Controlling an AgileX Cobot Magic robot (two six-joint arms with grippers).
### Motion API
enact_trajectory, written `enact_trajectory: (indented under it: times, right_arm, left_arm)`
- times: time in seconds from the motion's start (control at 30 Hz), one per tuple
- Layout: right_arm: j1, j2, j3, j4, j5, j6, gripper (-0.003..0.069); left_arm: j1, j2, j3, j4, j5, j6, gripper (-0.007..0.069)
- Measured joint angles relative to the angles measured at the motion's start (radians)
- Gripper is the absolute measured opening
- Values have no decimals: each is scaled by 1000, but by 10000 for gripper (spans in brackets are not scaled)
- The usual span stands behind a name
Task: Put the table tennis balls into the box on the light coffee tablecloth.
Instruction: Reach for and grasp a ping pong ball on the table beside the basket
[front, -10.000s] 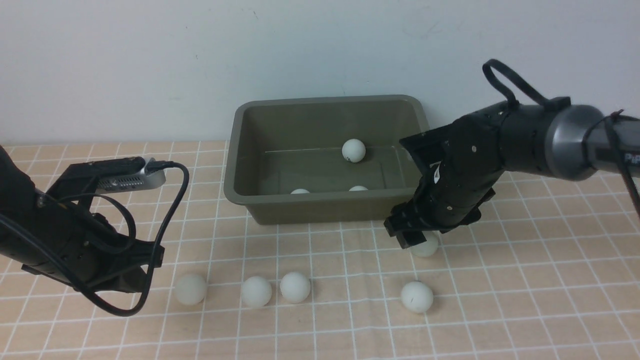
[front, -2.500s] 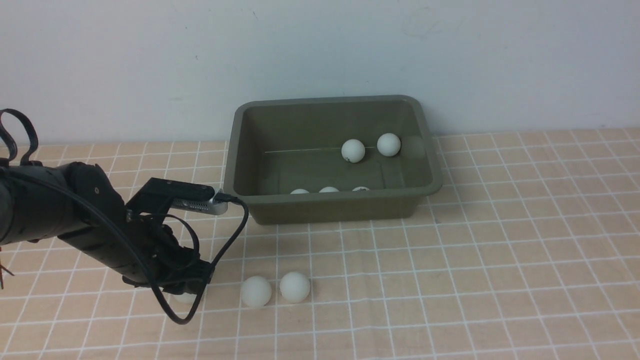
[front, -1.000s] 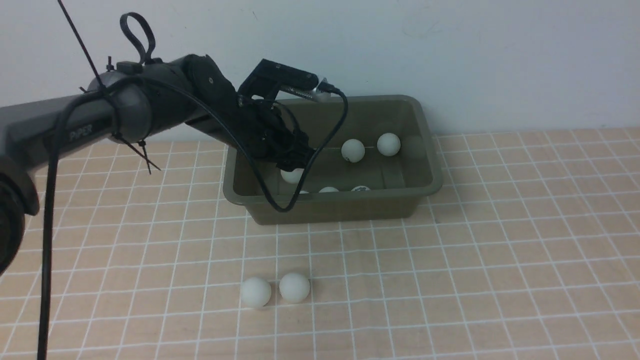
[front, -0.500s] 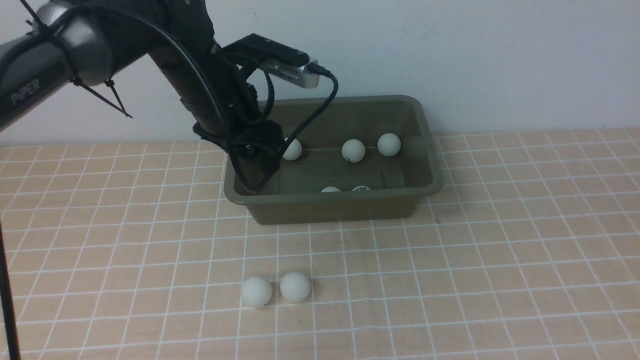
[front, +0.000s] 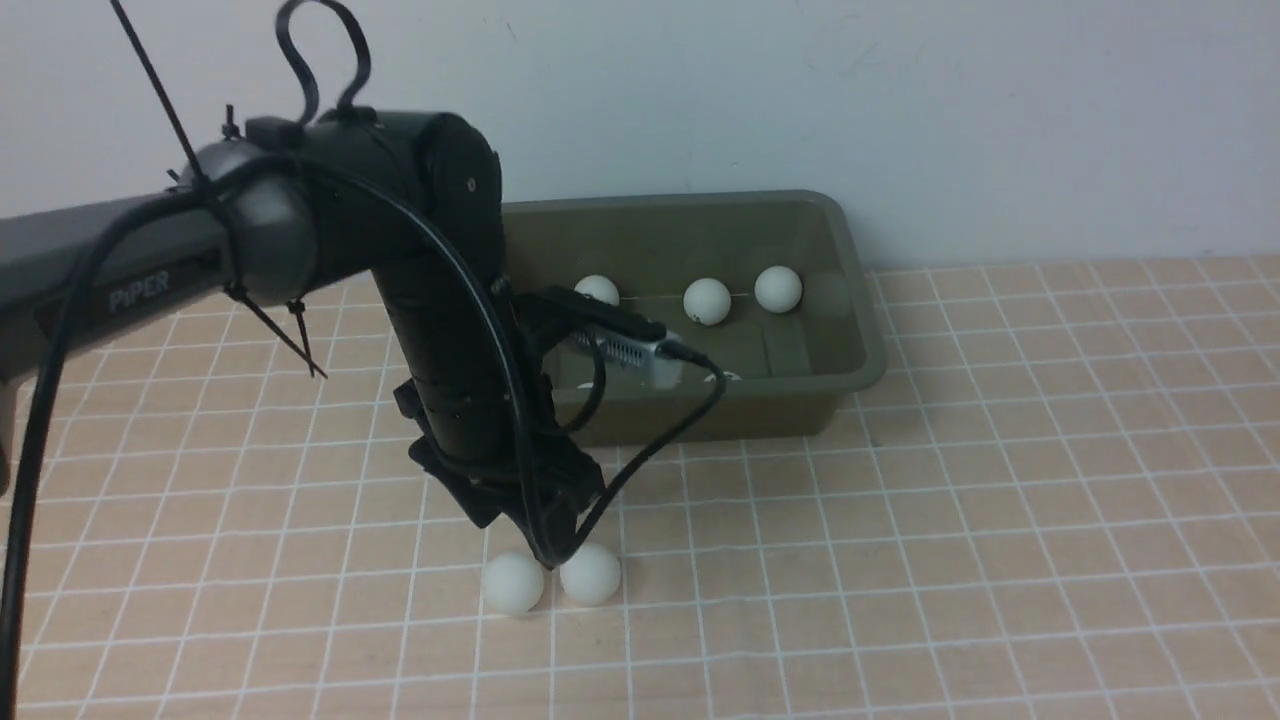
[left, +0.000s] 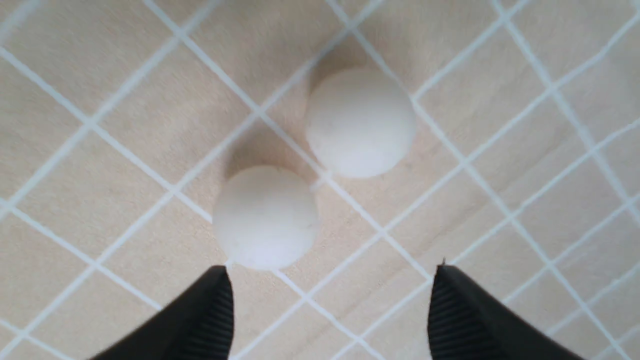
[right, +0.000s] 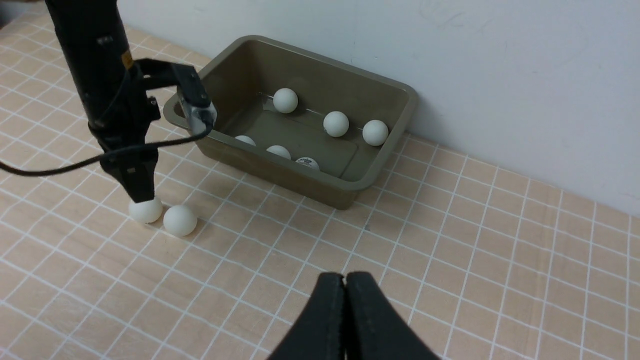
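Front view: the left gripper (front: 545, 545) hovers over two loose balls (front: 513, 583) on the tablecloth (front: 1000, 550) in front of the box (front: 860, 330), its jaws obscured; left wrist view: jaws wide apart, empty, the nearer ball (left: 265, 217) off-centre, so closing may knock it rolling; right wrist view: the right gripper (right: 345, 300) closed, empty; six balls (right: 285, 100) countable inside the box.
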Motion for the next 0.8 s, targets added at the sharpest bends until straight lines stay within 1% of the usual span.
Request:
enact_trajectory:
  times: [0.07, 0.23, 0.53, 0.8]
  right_arm:
    - [0, 0, 0, 0, 0, 0, -18]
    - [0, 0, 0, 5, 0, 0, -18]
    - [0, -1, 0, 8, 0, 0, -18]
    - [0, -1, 0, 8, 0, 0, -18]
  left_arm:
    - [-7, 0, 26, 16, -43, -4, 435]
    - [-7, 0, 50, 26, -87, 6, 435]
    - [-7, 0, 119, 53, -160, 139, 435]
    - [-7, 0, 120, 55, -204, 184, 435]
